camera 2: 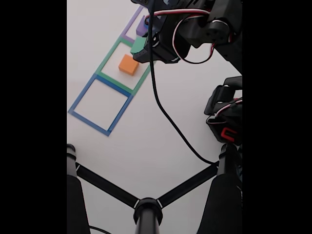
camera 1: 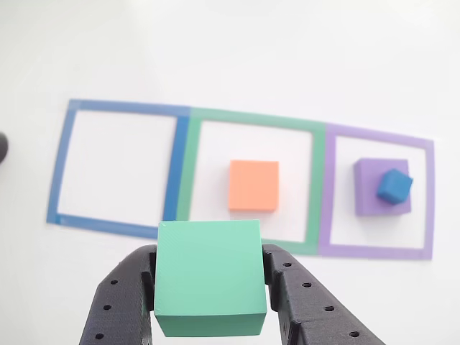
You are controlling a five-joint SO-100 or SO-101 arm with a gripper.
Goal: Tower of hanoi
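My gripper [camera 1: 210, 287] is shut on the green block [camera 1: 209, 277], held above the table at the bottom of the other view; its black fingers [camera 1: 126, 295] press both sides. The orange block [camera 1: 254, 185] lies flat inside the green tape square [camera 1: 316, 180]. In the purple tape square [camera 1: 430, 194] the purple block [camera 1: 370, 188] carries the small blue cube [camera 1: 394, 186], turned askew on it. In the fixed view the green block [camera 2: 138, 45] shows under the arm, just above the orange block [camera 2: 128, 64]; the purple block [camera 2: 142, 27] is partly hidden by the arm.
The blue tape square [camera 1: 61, 169] on the left of the other view holds nothing. In the fixed view a black cable [camera 2: 165, 112] trails across the white table, a black tripod-like stand [camera 2: 147, 209] sits at the bottom, and the arm's base [camera 2: 226, 117] is at the right.
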